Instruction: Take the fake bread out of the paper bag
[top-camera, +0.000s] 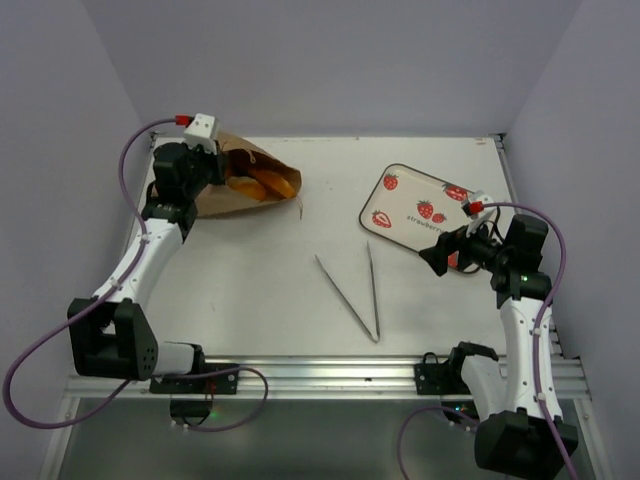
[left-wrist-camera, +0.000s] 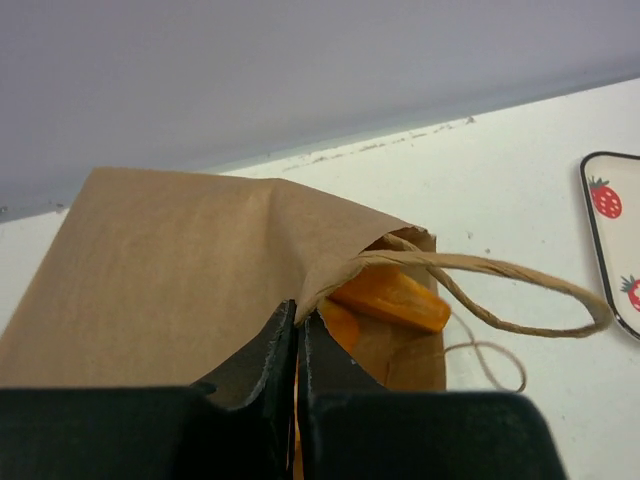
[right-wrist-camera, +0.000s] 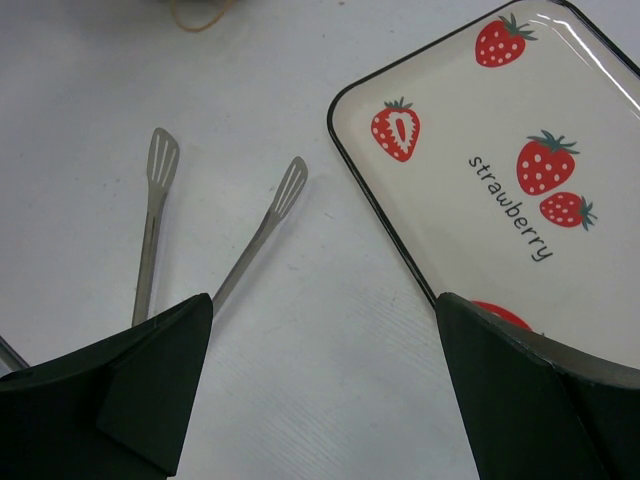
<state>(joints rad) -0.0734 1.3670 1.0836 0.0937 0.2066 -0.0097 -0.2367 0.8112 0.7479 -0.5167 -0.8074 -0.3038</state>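
brown kraft paper bag (top-camera: 228, 198) (left-wrist-camera: 170, 270) lay on its side at the far left of the white table (top-camera: 260, 300), its open mouth turned right. the left gripper (top-camera: 218, 160) (left-wrist-camera: 297, 322) was clenched on the upper edge of that mouth. well to the right lay a cream rectangular tray with a black rim and red strawberry print (top-camera: 408, 192) (right-wrist-camera: 450, 130). the right gripper (top-camera: 437, 256) (right-wrist-camera: 325, 305) hovered at the tray's near edge, released, jaws spread wide and grasping nothing. between bag and tray lay long silver metal tongs (top-camera: 358, 290) (right-wrist-camera: 262, 228), slotted tips pointing away from the arms. orange fake bread pieces (top-camera: 262, 185) (left-wrist-camera: 392, 298) sat inside the bag's mouth. a thin twisted paper handle (left-wrist-camera: 530, 292) looped out of the mouth.
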